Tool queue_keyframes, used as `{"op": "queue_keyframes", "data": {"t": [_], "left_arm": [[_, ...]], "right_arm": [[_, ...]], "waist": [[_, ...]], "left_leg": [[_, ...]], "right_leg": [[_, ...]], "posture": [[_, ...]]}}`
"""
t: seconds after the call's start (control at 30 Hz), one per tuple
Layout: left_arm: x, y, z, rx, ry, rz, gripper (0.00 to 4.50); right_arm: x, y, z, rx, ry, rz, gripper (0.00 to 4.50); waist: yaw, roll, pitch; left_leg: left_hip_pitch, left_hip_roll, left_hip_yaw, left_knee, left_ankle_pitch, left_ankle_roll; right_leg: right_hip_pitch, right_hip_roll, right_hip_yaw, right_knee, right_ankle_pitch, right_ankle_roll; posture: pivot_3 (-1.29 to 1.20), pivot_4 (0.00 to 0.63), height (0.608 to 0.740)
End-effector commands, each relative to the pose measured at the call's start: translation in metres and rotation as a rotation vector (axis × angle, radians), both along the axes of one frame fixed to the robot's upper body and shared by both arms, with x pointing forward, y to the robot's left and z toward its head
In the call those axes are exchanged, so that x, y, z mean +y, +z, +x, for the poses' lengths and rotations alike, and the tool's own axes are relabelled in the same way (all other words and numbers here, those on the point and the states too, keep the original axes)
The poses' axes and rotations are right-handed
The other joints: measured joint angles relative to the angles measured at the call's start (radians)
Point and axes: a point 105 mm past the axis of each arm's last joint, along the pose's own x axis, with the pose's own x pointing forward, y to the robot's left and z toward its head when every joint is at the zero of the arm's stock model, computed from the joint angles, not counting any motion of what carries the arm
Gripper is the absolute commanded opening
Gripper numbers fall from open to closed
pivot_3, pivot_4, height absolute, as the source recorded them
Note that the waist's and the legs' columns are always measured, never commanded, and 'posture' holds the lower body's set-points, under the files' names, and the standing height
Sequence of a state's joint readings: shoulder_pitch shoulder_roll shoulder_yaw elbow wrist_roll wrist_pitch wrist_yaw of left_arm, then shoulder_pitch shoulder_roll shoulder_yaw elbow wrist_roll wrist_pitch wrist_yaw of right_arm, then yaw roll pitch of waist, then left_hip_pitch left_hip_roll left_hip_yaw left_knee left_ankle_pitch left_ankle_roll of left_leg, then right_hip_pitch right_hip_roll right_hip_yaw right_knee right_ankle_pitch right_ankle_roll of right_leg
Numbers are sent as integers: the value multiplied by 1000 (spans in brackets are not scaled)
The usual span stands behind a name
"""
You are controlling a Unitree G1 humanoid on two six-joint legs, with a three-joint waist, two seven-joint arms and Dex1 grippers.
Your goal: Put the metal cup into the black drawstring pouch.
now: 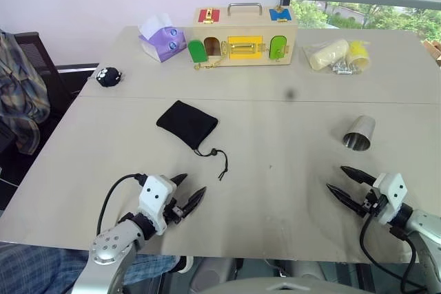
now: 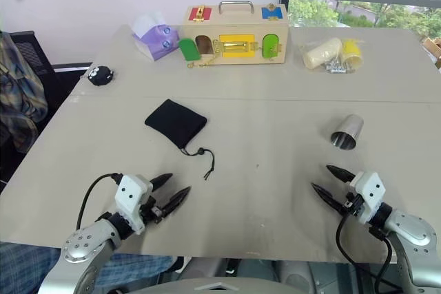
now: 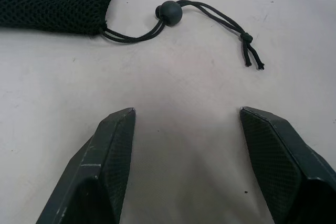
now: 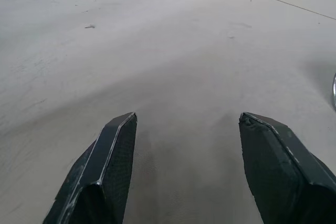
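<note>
the desk (image 1: 275, 191) is carrying the black drawstring pouch (image 1: 187, 123) left of middle, neck and cord trailing toward the left gripper (image 1: 191, 197), jaws released, while the metal cup (image 1: 359, 133) is lying tipped, rim toward the right gripper (image 1: 348, 181), also released and empty, likely rolling if nudged.
</note>
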State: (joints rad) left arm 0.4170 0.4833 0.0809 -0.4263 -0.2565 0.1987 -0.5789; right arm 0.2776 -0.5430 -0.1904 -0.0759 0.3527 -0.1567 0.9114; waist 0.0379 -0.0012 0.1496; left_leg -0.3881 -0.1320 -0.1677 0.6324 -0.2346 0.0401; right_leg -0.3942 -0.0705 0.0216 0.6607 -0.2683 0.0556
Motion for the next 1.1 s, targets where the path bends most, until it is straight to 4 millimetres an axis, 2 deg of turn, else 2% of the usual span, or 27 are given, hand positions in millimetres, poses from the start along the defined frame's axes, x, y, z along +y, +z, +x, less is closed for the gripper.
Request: {"op": "queue_keyframes", "data": {"t": [0.03, 0.77, 0.87, 0.97, 1.03, 1.1], "left_arm": [[6, -2, -1, 14, 16, 18, 3264], [1, 3, 9, -3, -6, 2, 3264], [-1, 14, 14, -57, -4, -20, 3264], [-1, 34, 29, -161, 83, -50, 3264], [-2, 38, 34, -194, 112, -42, 3264], [-11, 48, 43, -253, 156, -33, 3264]], "right_arm": [[1, 8, 1, -34, 18, -8, 3108], [7, 12, 2, -49, 40, -6, 3108], [16, 15, 1, -62, 88, 3, 3108], [35, 26, -5, -60, 168, 103, 3108], [42, 29, -10, -37, 212, 143, 3108], [52, 32, -14, -54, 269, 121, 3108]], "waist": [[0, 0, 0], [2, 0, 0], [2, 0, 0], [4, -1, 1], [3, -2, 1], [3, -3, 1]], "left_leg": [[0, 0, 0, 0, 0, 0], [0, 0, 0, 0, 0, 0], [0, 0, 0, 0, 0, 0], [-1, 0, 0, 0, 0, 0], [-1, 0, -2, 1, 0, 0], [-1, 0, -2, 1, 0, 0]], "right_leg": [[0, 0, 0, 0, 0, 0], [0, 0, 0, 0, 0, 0], [0, 0, 0, 0, 0, 0], [0, 0, -1, 0, 0, 0], [0, 0, -2, 0, 1, 1], [0, 0, -2, 0, 1, 0]], "posture": [[0, 150, 740], [0, 150, 740], [0, 150, 740], [0, 150, 740], [0, 150, 740], [0, 150, 740]]}}
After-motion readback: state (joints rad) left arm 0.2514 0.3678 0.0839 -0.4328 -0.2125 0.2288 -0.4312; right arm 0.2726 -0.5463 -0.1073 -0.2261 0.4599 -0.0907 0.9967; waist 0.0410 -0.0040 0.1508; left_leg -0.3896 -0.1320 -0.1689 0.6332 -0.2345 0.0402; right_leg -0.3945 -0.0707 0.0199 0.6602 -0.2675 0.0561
